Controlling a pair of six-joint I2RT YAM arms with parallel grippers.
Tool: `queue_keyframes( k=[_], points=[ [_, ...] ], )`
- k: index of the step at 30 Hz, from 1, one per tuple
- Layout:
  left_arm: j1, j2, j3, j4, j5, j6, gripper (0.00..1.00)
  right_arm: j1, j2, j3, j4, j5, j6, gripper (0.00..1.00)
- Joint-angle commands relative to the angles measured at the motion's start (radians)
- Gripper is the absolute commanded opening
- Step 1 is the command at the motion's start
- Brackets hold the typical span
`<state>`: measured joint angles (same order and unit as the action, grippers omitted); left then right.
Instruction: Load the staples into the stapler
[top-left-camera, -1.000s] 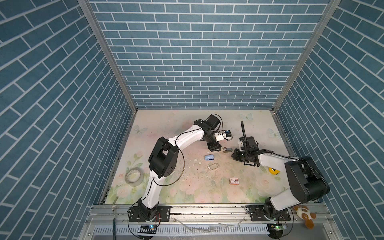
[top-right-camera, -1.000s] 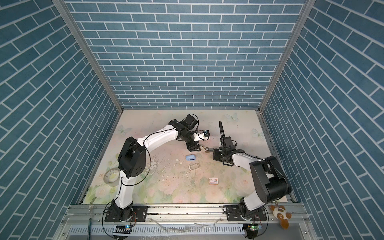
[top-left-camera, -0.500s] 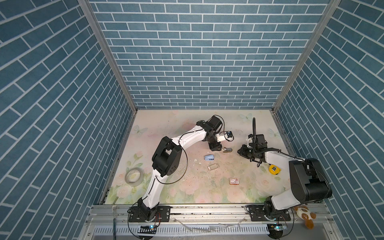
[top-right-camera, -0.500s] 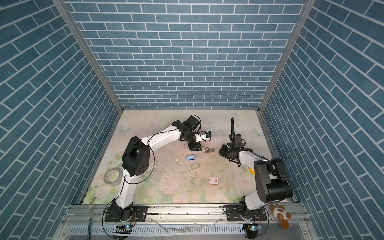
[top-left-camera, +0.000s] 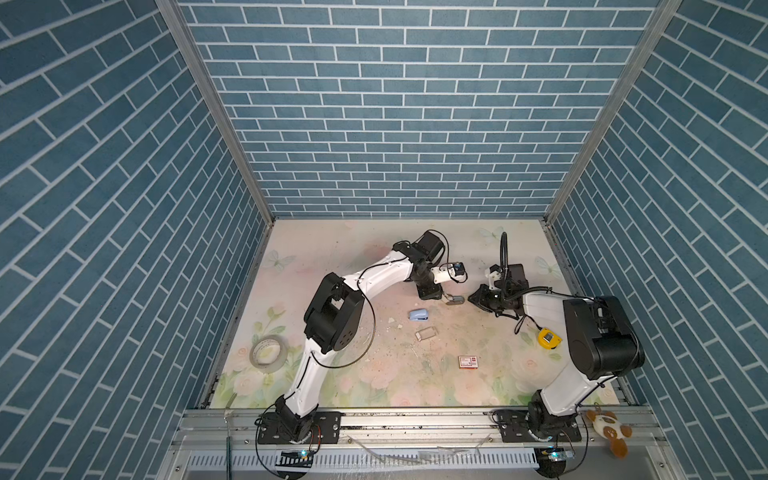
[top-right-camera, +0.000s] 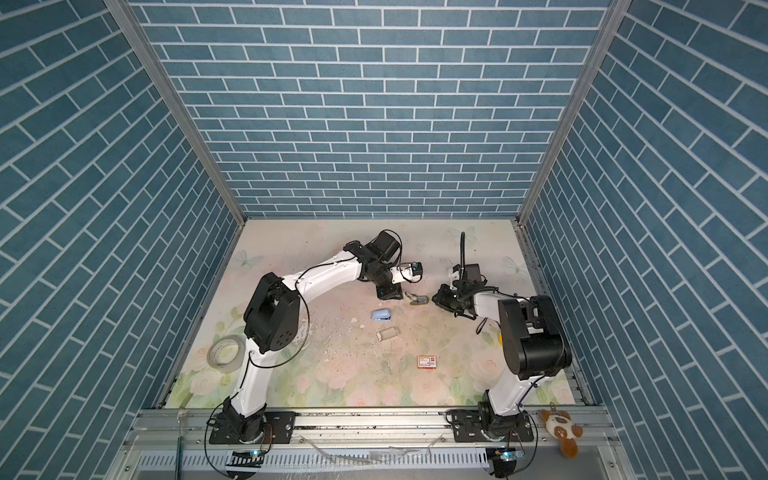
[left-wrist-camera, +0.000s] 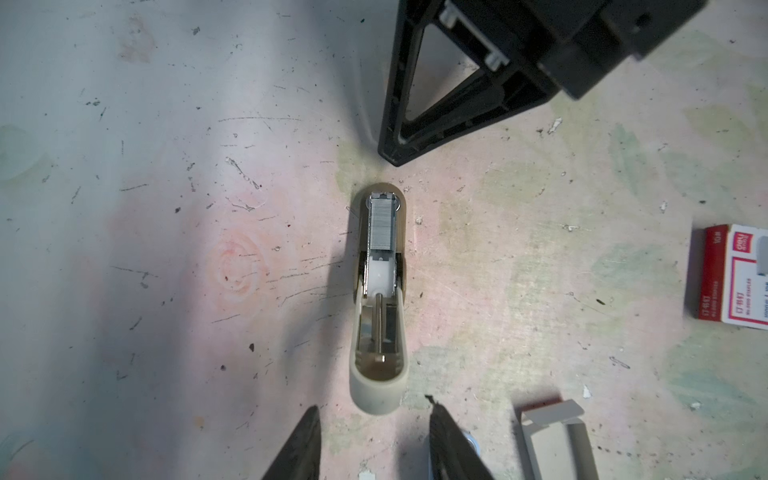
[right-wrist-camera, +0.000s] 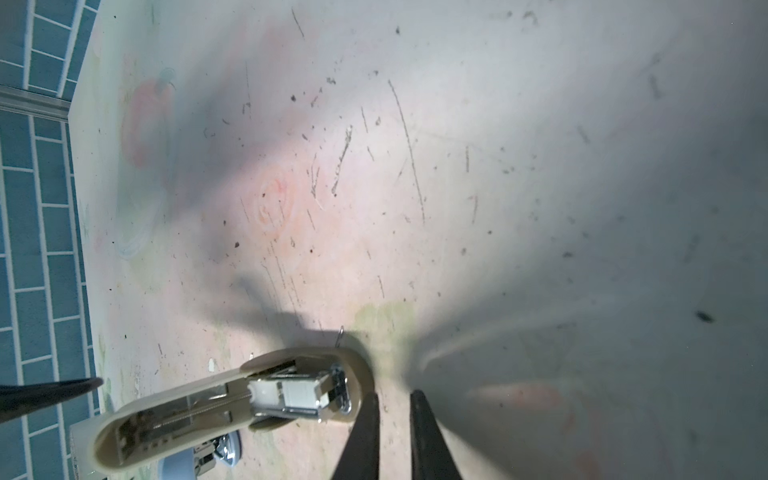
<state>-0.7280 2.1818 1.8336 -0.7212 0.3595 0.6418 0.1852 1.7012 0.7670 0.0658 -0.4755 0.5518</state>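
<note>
The left gripper (left-wrist-camera: 373, 409) hangs low over the floral table (top-left-camera: 316, 249). Its two dark fingers are apart and straddle the rounded rear end of the stapler (left-wrist-camera: 379, 299). They seem not to touch it, though the tips sit close on either side.

The stapler is a small beige one in the table's far half, between the two grippers. Its base rests on the table and its cover (left-wrist-camera: 376, 390) is hinged up, so the metal channel is bare. The staples (left-wrist-camera: 381, 226), a short silver-grey strip, sit in that channel at the front end, with a white pusher (left-wrist-camera: 380, 270) behind them.

To the right, the right gripper (right-wrist-camera: 394, 395) points at the stapler's nose, its fingers a little apart with nothing between them.

Only the left wrist view shows the strip's fine ridges and a clear gap of table between the right gripper's tip and the stapler's nose. In both top views the stapler is just a small grey-beige sliver. The right wrist view shows the raised cover from the side, with its hollow underside visible.

Compared with a second ago, the stapler lies in the same spot. The right arm's wrist and its cable post (top-left-camera: 504, 253) now stand further right.
</note>
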Motion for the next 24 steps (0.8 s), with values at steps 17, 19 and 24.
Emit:
queue_keyframes(
  k=[17,19,24],
  points=[
    [-0.014,0.066,0.081,-0.017,0.027,0.022,0.25,-0.004,0.061,0.02,0.039,-0.097,-0.007,0.14],
    [-0.014,0.065,0.085,-0.019,0.032,0.021,0.25,-0.003,0.064,0.021,0.039,-0.1,-0.007,0.14],
    [-0.015,0.064,0.091,-0.034,0.042,0.039,0.23,-0.003,0.071,0.028,0.027,-0.11,-0.014,0.14]
  ],
)
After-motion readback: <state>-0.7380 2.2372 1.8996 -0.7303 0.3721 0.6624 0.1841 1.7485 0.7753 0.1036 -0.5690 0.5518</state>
